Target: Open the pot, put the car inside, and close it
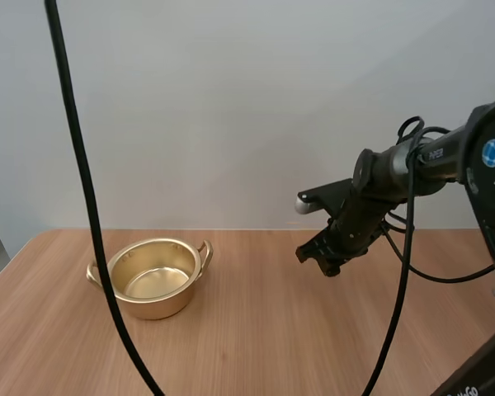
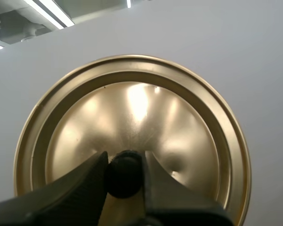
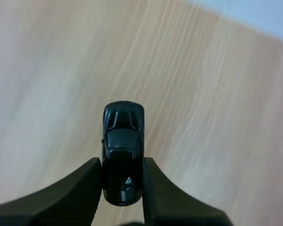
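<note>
Because the pot must be shut again once the car is in, the left jaws hold the lid by its handle instead of setting it down. The two fingers [image 2: 80,186] are closed tight on the black knob [image 2: 124,173], one on each side, and the gold lid [image 2: 132,117] hangs beyond them in the air.

The right jaws are likewise closed, pinching the small black car [image 3: 122,141] by one end between the fingers [image 3: 82,188]. Most of its body sticks out past the tips, which I judge lets it drop cleanly on release. Under the car lies bare wooden counter [image 3: 212,108], not the pot, so the car is lifted but not yet over its target.

From above, the right arm [image 1: 396,169] reaches in from 3 o'clock, its jaws hanging over the middle of the counter. The pot [image 1: 155,276] stands open and empty at about 9 o'clock from them, well apart. The opening step looks done, and the carrying step is in hand. The next move calls for a sweep toward 9 o'clock until the car is over the rim. Too early a release would leave it on the wood beside the pot.
</note>
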Robot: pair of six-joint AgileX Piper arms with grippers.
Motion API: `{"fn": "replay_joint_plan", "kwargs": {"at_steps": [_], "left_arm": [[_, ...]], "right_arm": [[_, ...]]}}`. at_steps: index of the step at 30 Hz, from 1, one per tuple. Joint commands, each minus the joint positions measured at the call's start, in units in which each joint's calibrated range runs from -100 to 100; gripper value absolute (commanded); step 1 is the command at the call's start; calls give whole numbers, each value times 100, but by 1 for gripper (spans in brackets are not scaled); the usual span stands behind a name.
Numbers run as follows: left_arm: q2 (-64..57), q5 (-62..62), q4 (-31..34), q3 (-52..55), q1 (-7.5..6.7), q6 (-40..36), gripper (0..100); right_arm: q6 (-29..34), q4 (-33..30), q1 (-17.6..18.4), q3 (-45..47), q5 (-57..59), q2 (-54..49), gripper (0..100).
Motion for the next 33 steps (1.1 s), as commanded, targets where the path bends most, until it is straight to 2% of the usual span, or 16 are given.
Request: {"fn": "replay_joint_plan", "kwargs": {"at_steps": [1, 7, 12, 16, 20, 23, 28, 33], "left_arm": [[-17, -51, 7, -131, 1, -22, 0], [-64, -163, 7, -655, 1, -60, 0], [-190, -202, 56, -985, 17, -179, 0], [-243, -83, 106, -1231, 17, -179, 0], [-243, 436, 105, -1457, 17, -197, 0], [-270, 239, 105, -1543, 17, -211, 0], [-282, -493, 105, -1742, 17, -211, 0], [-282, -497, 105, -1884, 17, -211, 0]], "right_arm": [[-1, 77, 1, -372, 144, -513, 0], [-273, 470, 1, -1464, 111, -1525, 0], [-1103, 1682, 1, -2460, 112, -1974, 0], [-1550, 2702, 19, -3027, 961, -1946, 0], [-1819, 3258, 155, -3146, 1465, -1863, 0], [-2043, 3631, 534, -3132, 1714, -1686, 0], [-2054, 3581, 1150, -3132, 1696, -1253, 0], [-2095, 3493, 1666, -3132, 1344, -546, 0]]}}
